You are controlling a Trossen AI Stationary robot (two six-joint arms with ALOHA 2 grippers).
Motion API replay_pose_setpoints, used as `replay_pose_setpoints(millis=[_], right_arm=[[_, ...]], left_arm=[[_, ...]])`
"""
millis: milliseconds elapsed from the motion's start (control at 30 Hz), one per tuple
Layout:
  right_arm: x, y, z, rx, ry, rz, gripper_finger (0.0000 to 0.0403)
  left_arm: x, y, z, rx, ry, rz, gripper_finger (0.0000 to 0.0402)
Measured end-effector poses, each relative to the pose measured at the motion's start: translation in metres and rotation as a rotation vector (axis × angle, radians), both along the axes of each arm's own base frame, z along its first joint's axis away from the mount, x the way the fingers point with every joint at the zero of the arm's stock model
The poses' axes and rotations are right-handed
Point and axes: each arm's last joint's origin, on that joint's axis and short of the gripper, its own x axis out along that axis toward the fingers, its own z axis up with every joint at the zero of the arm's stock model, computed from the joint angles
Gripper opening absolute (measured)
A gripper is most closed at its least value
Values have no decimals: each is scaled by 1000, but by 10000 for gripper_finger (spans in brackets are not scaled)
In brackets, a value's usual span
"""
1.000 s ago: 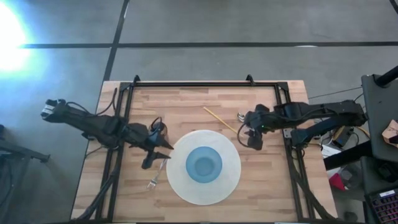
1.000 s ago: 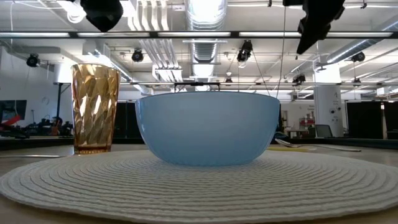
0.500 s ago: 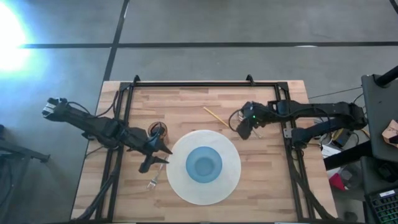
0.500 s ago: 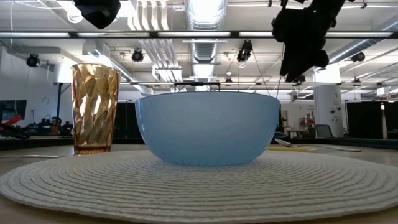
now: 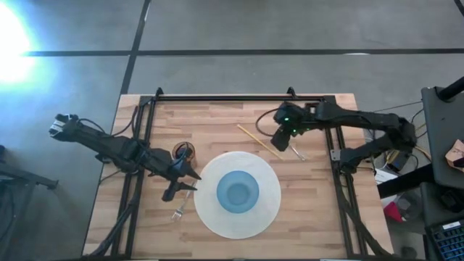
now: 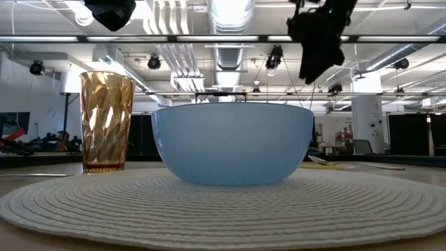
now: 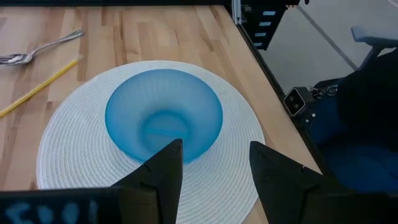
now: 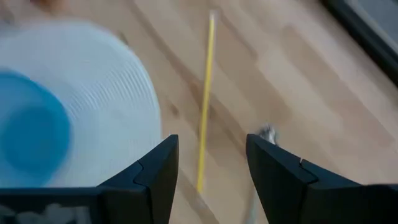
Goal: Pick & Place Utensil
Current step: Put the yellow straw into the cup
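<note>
A blue bowl (image 5: 238, 192) stands on a round white placemat (image 5: 217, 225). A fork (image 5: 179, 209) lies on the wood at the mat's left edge. A spoon (image 5: 296, 151) and a thin yellow stick (image 5: 257, 140) lie beyond the mat's far right. My right gripper (image 5: 279, 143) hangs open above the table, over the stick (image 8: 205, 106) and beside the spoon (image 8: 266, 132), touching neither. My left gripper (image 5: 183, 185) hovers open between an amber glass (image 5: 183, 152) and the mat, facing the bowl (image 7: 163, 115), with nothing between its fingers (image 7: 161, 168).
A black frame (image 5: 239, 98) runs along the table's far, left and right sides. The amber glass (image 6: 106, 120) stands upright just left of the mat's far side. Bare wood (image 5: 210, 119) lies between the mat and the far rail.
My right gripper has swung from beside the mat's right rim toward the table's far edge and left. It now hangs over the yellow stick, and the spoon shows on the wood to its right. My left arm has kept still.
</note>
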Motion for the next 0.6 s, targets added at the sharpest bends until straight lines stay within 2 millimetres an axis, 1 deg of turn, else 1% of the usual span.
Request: replay_pose_setpoints(millis=[67,167,333,467,600], right_arm=[[7,-1,-10,16,74,5,185],[14,-1,-30,44,163,19,183],[19,5,-67,110,290,77,185],[22,11,-90,134,340,90,188],[25,17,-104,144,363,100,188]], left_arm=[[0,0,0,0,0,0,177],[0,0,0,0,0,0,177],[0,0,0,0,3,1,177],[0,0,0,-1,3,1,177],[0,0,0,-1,3,1,177]])
